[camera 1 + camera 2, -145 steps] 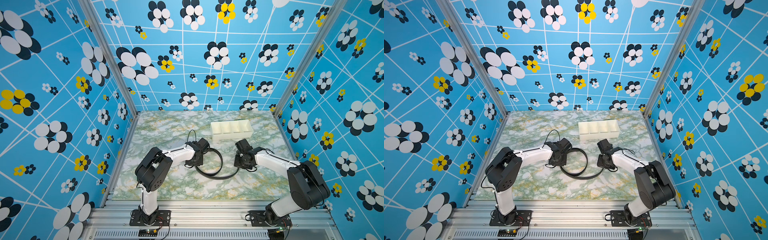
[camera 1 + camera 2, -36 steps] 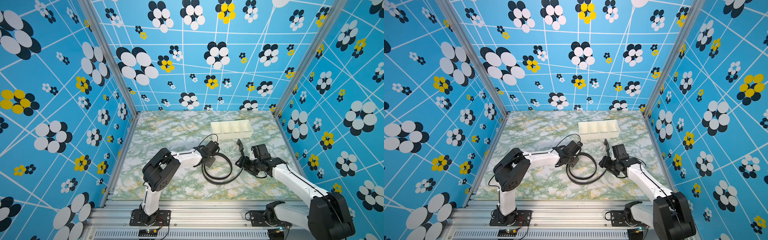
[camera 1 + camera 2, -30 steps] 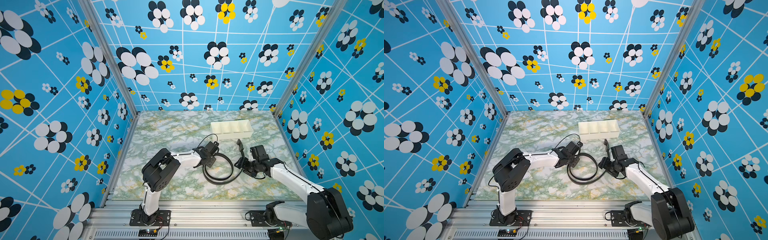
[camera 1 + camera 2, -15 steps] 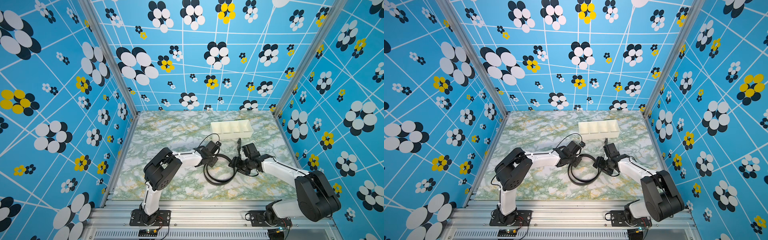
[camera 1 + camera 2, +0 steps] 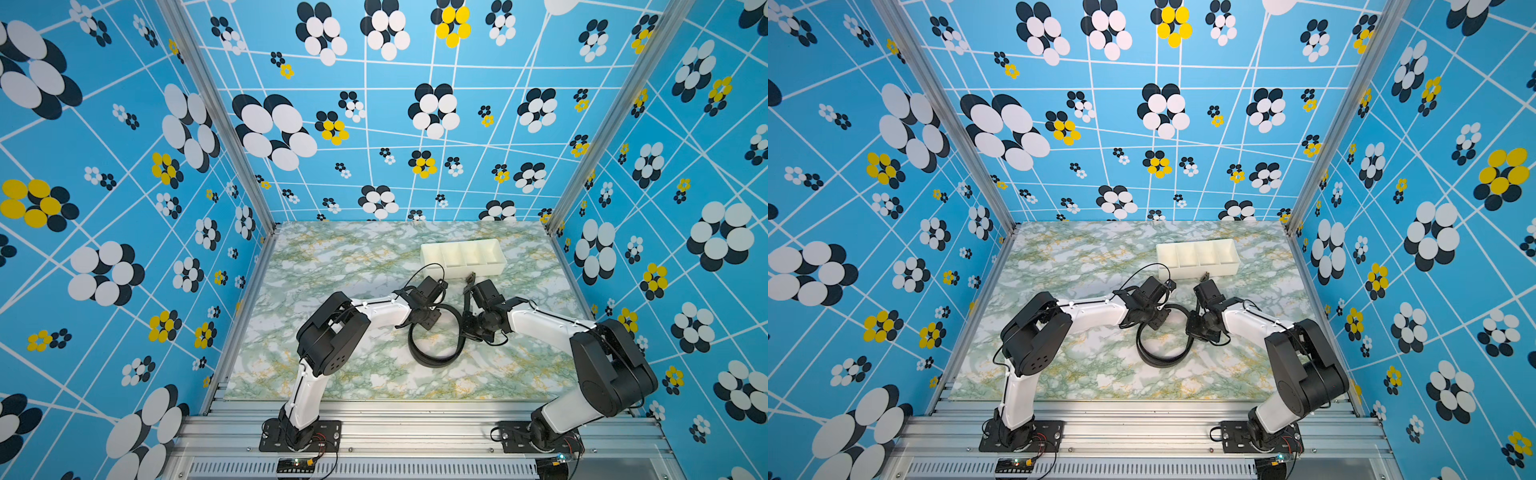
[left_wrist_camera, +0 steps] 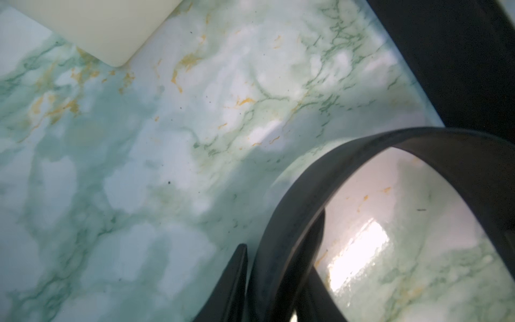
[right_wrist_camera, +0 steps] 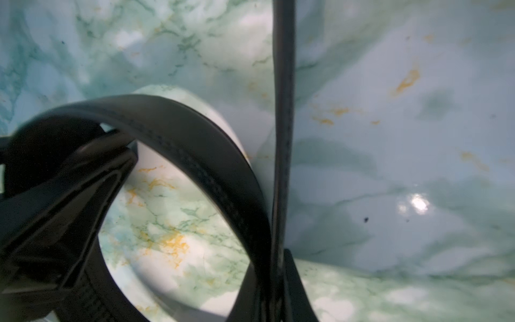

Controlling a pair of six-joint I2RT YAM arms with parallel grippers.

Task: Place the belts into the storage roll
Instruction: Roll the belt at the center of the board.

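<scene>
On the green-veined marble table [image 5: 332, 270], near its middle and outside the cream tray [image 5: 465, 271], the black belt [image 5: 434, 362] stands on edge in a loose coil. Both top views show the whole ring, with the left gripper [image 5: 426, 321] at its far-left side and the right gripper [image 5: 467, 328] at its right side, the arms reaching in from opposite sides. Only these views show the belt's free end rising from the right gripper toward the tray; its buckle [image 5: 1204, 276] is seen against the tray's near wall [image 5: 1200, 271], and whether they touch cannot be told. From above, the fingers are too small to judge.

The wrist views fill that in. By the left wrist camera the strap [image 6: 306, 181] curves down between two dark fingers [image 6: 235, 278] that are part open around it; a rounded corner of the tray [image 6: 106, 30] shows beyond, which the right wrist camera does not catch. By the right wrist camera the coil [image 7: 195, 139] and a straight length of strap [image 7: 282, 111] run together past one finger [image 7: 294, 281] pressed tight against them, so this gripper is grasping the belt; its other finger shows on the other side of the strap. Across the coil the left gripper's dark body [image 7: 64, 200] shows.
</scene>
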